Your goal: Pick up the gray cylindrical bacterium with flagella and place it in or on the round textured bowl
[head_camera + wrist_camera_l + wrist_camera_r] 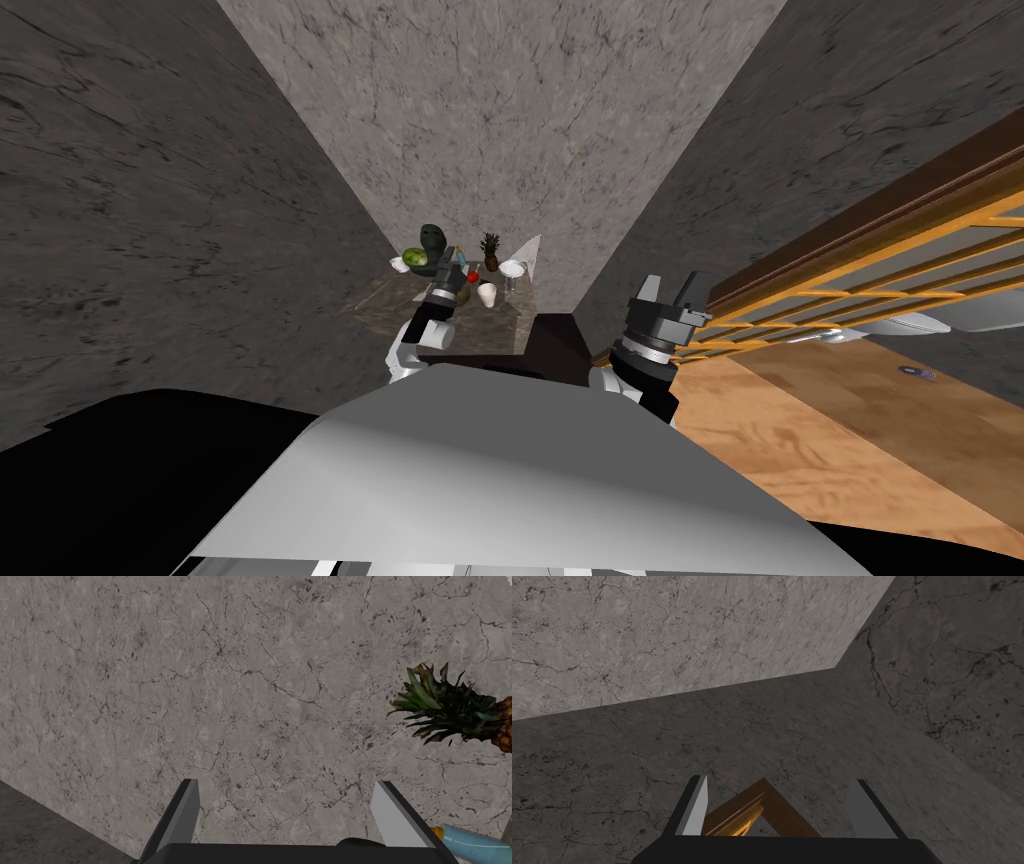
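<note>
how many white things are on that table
3: a small dish at the left end beside the watermelon, a cup in front of the pineapple, a bowl to the pineapple's right. My left arm may hide others.

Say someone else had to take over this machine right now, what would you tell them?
Left gripper: open, empty, over the table, near the pineapple and a blue tube.
Right gripper: open, empty, off to the side by a wooden frame.
A dark rounded thing at the table's far end may be the bacterium; a white bowl stands beside the pineapple, perhaps the target.
Nothing grasped yet: picking and placing both remain.
</note>
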{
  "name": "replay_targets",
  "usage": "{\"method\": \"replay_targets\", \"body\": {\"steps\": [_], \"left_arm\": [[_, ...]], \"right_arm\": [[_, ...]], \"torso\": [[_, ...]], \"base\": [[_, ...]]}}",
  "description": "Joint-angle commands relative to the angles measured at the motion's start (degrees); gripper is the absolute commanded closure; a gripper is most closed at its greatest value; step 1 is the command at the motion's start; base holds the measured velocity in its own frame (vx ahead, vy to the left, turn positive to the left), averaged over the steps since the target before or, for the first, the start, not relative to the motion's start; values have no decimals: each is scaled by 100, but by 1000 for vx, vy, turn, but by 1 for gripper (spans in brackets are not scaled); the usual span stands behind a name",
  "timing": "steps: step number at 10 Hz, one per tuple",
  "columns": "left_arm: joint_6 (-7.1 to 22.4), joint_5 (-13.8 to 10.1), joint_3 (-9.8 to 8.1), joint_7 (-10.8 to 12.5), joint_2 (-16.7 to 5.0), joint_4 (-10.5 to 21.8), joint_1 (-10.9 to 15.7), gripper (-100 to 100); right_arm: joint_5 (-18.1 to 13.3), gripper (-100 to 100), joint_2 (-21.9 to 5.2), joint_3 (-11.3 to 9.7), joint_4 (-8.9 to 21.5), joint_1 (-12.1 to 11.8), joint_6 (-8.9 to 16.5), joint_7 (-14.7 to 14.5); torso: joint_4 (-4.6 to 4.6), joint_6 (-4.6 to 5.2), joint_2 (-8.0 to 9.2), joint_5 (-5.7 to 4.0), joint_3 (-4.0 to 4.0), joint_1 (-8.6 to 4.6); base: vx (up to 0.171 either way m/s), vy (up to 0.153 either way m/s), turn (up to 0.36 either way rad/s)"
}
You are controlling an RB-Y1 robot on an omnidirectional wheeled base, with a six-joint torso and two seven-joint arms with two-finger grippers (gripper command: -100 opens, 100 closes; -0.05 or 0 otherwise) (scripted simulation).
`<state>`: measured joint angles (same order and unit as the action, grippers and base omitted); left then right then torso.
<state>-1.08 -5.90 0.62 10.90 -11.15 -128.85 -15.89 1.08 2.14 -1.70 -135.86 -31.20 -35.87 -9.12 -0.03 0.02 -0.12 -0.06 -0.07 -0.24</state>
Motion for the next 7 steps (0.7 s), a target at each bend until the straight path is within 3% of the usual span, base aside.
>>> {"method": "replay_targets", "body": {"steps": [1, 7], "left_arm": [[286, -93, -12, 75, -22, -2, 129, -100], [1140, -333, -95, 276, -63, 12, 449, -100]], "right_arm": [[0, 0, 0, 0, 0, 0, 0, 0], [0, 0, 0, 0, 0, 0, 0, 0]], "torso": [[0, 0, 0, 0, 0, 0], [0, 0, 1, 0, 1, 1]], "base": [[15, -66, 131], [11, -67, 93]]}}
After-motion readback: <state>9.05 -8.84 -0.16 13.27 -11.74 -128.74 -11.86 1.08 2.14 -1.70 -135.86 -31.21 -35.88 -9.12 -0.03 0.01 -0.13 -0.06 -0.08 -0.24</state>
